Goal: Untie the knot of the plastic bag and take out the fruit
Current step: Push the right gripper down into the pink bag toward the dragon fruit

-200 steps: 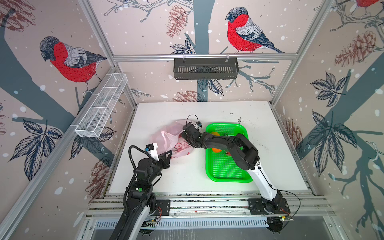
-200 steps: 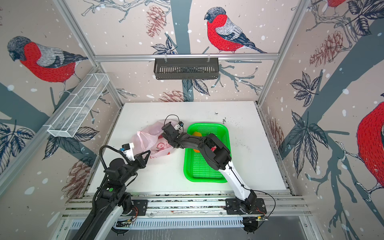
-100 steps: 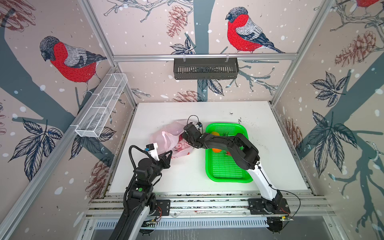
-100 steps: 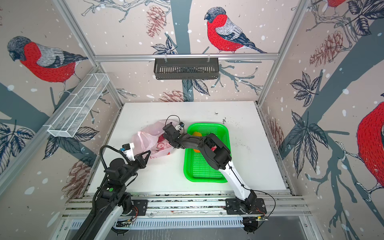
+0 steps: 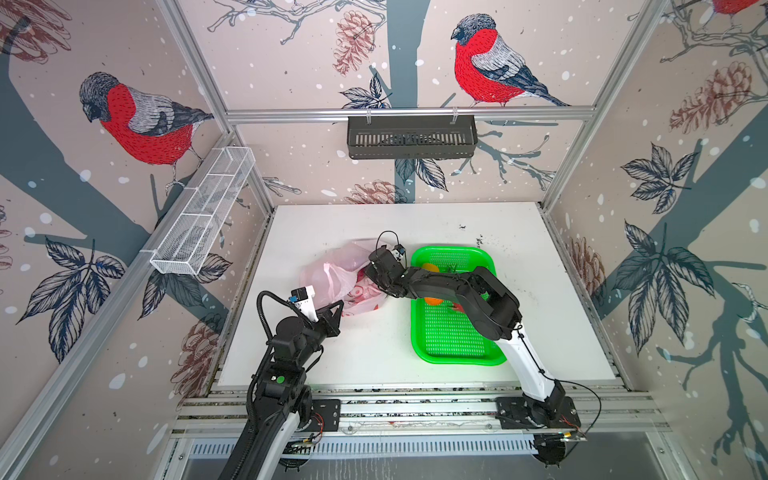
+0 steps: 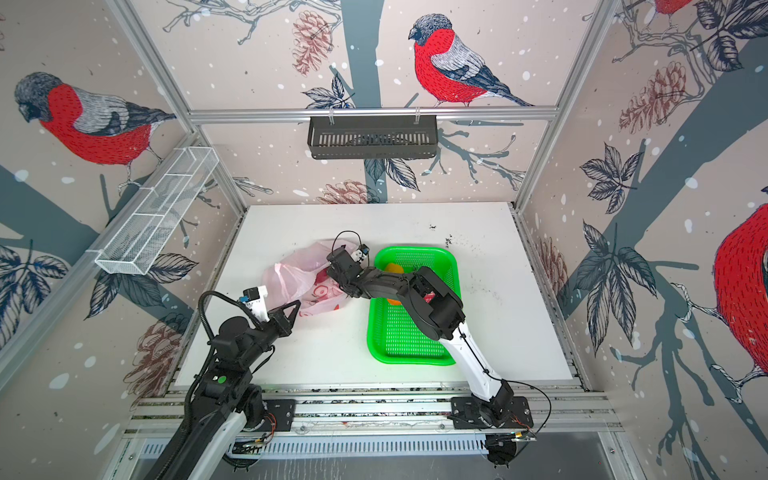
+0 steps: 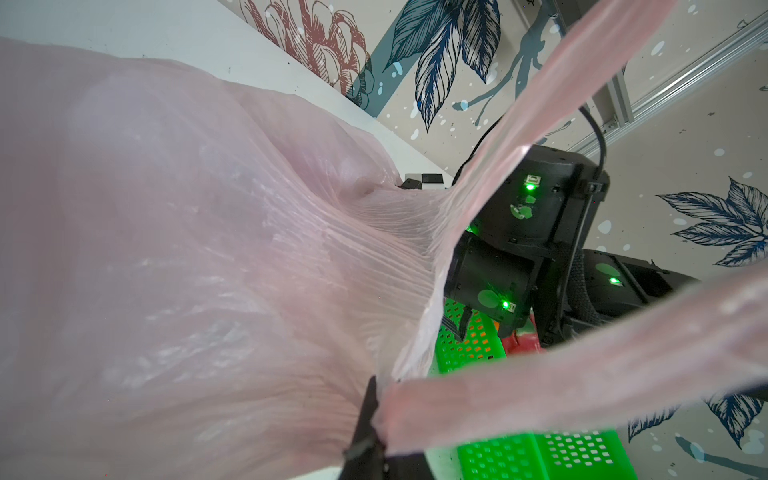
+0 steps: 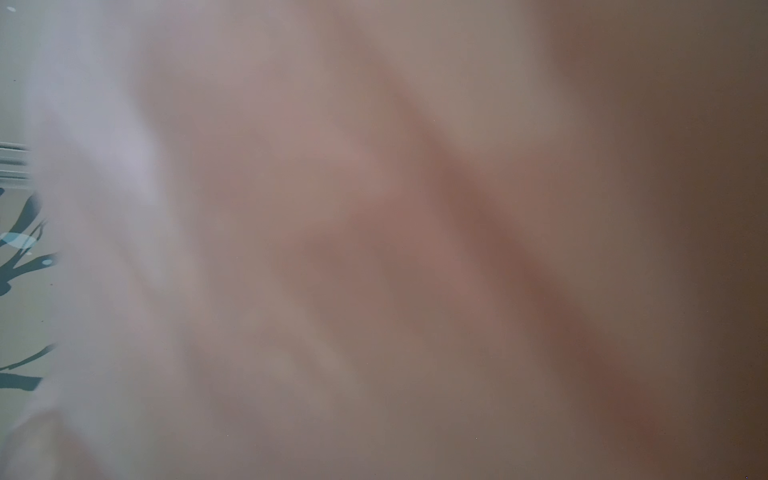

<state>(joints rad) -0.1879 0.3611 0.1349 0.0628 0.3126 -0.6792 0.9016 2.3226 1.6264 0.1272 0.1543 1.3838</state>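
Observation:
The pale pink plastic bag [image 5: 328, 274] [image 6: 291, 278] lies crumpled left of the green basket. My left gripper [image 5: 338, 309] [image 7: 376, 399] is shut on the bag's edge where a handle strip [image 7: 582, 386] starts. Two handle strips run apart, and the knot is out of view. My right gripper [image 5: 368, 275] [image 6: 332, 276] reaches into the bag's right side. Pink plastic [image 8: 374, 208] fills the right wrist view and hides the jaws. In the basket lie a yellow-orange ball [image 5: 430, 267], an orange ball [image 5: 432, 300] and a red fruit [image 5: 457, 306], partly under the right arm.
The green perforated basket [image 5: 453, 357] [image 6: 407, 357] stands right of the middle, with my right arm stretched over it. A black basket [image 5: 411, 137] hangs on the back wall. A white wire rack [image 5: 203, 216] is fixed to the left wall.
Both arms and the bag stand much as before. The right jaws have closed the last bit inside the bag.

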